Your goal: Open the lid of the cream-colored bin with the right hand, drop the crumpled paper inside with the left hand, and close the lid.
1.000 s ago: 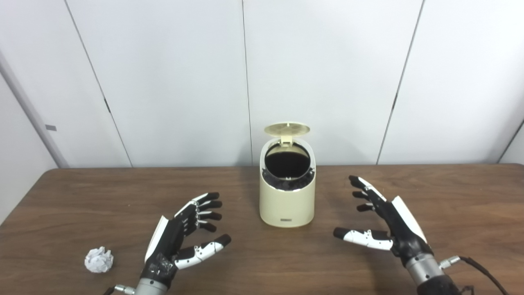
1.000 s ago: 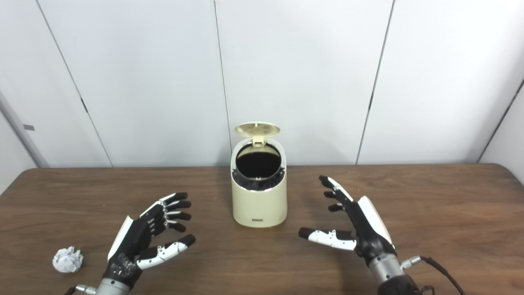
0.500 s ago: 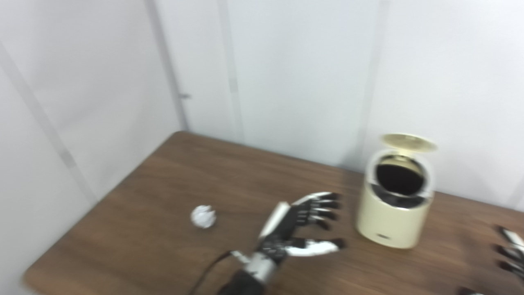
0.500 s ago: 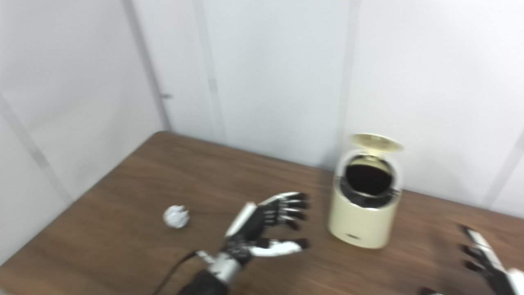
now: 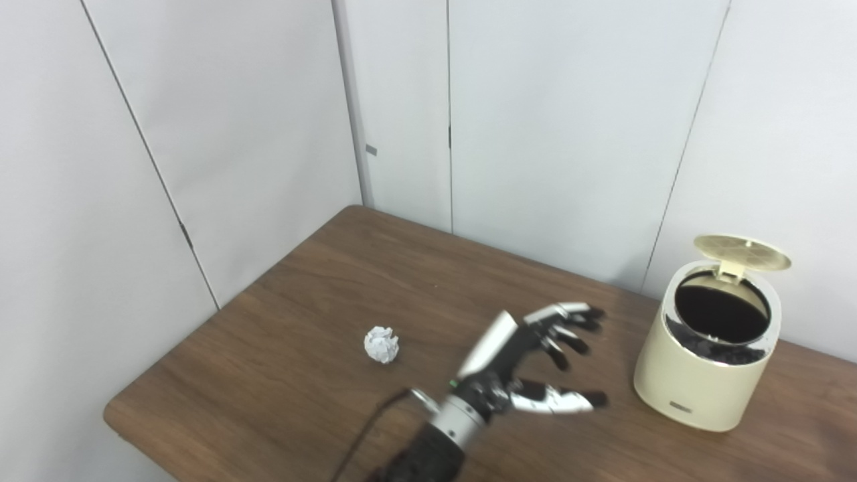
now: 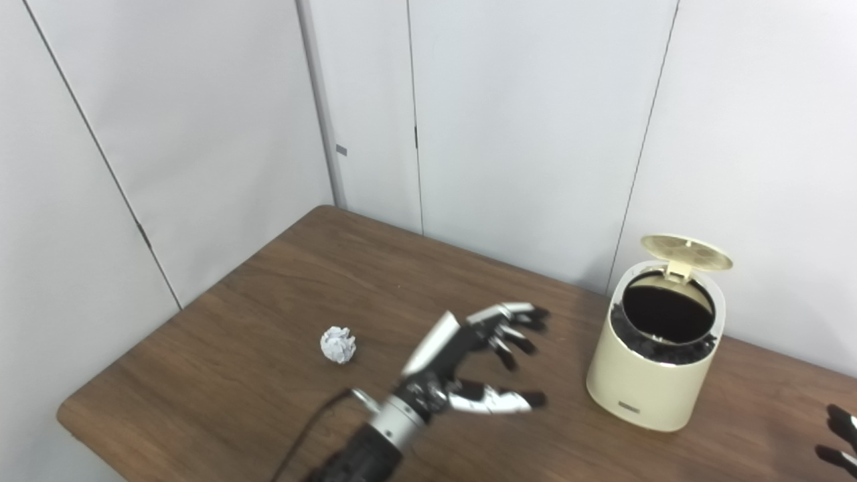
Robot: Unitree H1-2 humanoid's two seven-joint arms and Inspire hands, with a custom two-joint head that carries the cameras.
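Frame centre: left hand (image 5: 515,365) empty, fingers spread, ready to grasp. Paper (image 5: 381,345) on table (image 5: 268,375), left of hand, apart. Bin (image 5: 710,361) at right, lid (image 5: 742,244) up to receive it. Right hand (image 6: 840,438) at lower-right edge, state unclear.

Bright, even light fills both views, soft and diffuse, seemingly from overhead. The white walls (image 5: 569,120) are lit flat, without hot spots. The table (image 5: 321,268) carries a faint sheen but no hard glare. Shadows are weak: a soft one under the paper (image 5: 381,345), another at the base of the bin (image 5: 710,361), a diffuse one below the left hand (image 5: 515,368). The inside of the bin reads as plain black, no detail. That hand is slightly smeared by motion, most at its fingertips; the static things are fairly sharp. The overall picture is a little soft and grainy. Wall seams lean outward toward the frame sides, a wide-angle effect
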